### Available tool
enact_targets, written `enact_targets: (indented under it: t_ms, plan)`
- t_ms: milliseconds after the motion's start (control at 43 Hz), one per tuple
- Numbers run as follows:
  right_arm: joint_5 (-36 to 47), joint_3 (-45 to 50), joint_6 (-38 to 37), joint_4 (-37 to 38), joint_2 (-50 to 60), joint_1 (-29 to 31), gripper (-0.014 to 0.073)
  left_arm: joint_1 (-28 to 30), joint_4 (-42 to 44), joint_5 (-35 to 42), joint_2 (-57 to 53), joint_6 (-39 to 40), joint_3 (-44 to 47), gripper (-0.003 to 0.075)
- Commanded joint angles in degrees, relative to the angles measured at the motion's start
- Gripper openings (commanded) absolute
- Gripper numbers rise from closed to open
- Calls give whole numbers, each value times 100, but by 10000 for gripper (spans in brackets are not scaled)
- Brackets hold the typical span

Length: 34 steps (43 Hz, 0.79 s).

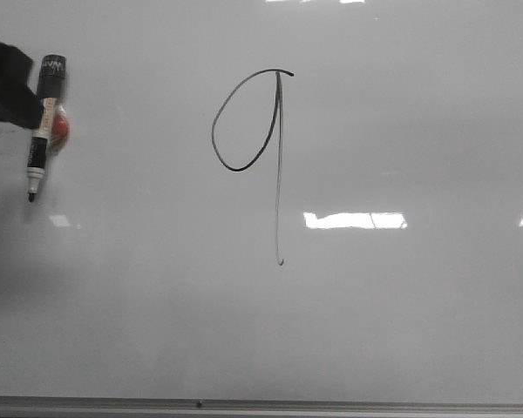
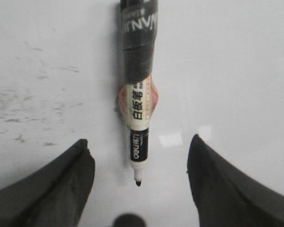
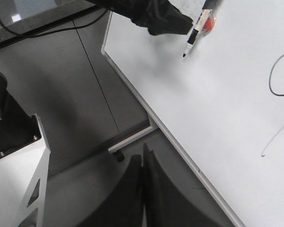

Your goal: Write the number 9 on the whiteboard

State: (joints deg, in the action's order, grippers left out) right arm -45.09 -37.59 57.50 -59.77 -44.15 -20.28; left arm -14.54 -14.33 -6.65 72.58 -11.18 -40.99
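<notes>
Whiteboard (image 1: 401, 331) glossy, glare patches; number 9 (image 1: 253, 131) centred.

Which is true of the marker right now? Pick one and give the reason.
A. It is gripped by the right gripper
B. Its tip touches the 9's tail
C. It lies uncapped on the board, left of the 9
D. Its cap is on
C: the marker lies with its bare tip exposed on the whiteboard, well left of the number 9, below the open fingers of the left gripper.

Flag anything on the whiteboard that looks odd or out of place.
The marker lies uncapped on the whiteboard left of the number 9, nib exposed. Faint grey smudges mark the board beside it. The 9 itself looks complete.
</notes>
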Motion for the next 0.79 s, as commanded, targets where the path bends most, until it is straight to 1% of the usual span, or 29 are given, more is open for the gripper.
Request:
enact_targets:
  t_ms: [0,140,209,349,442,605,767]
  plan:
    - [163,-143,12,-331,37,33,-60,-111,-10,567,-1114,-15,386,383]
    - [163,-143,12,-331,37,33,-60,-208,-10,573,-2651,-15,1185,272]
    - [163,-143,12,-331,37,33,-60,-208,-10,560,-3368,-15,1542,198]
    - [163,-143,12,-331,37,33,-60,-208,-10,560,-4839,-15,2004,57]
    - [163,-143,12,-331,37,33,-60,-208,-10,550,-5645,-15,2139,-15]
    - [163,-143,12,-331,37,33,-60,-208,-10,516,-6471,-15,2162,-19]
    - [163,-143,12,-331,37,33,-60,-208,-41,516,-6622,-15,2162,-19]
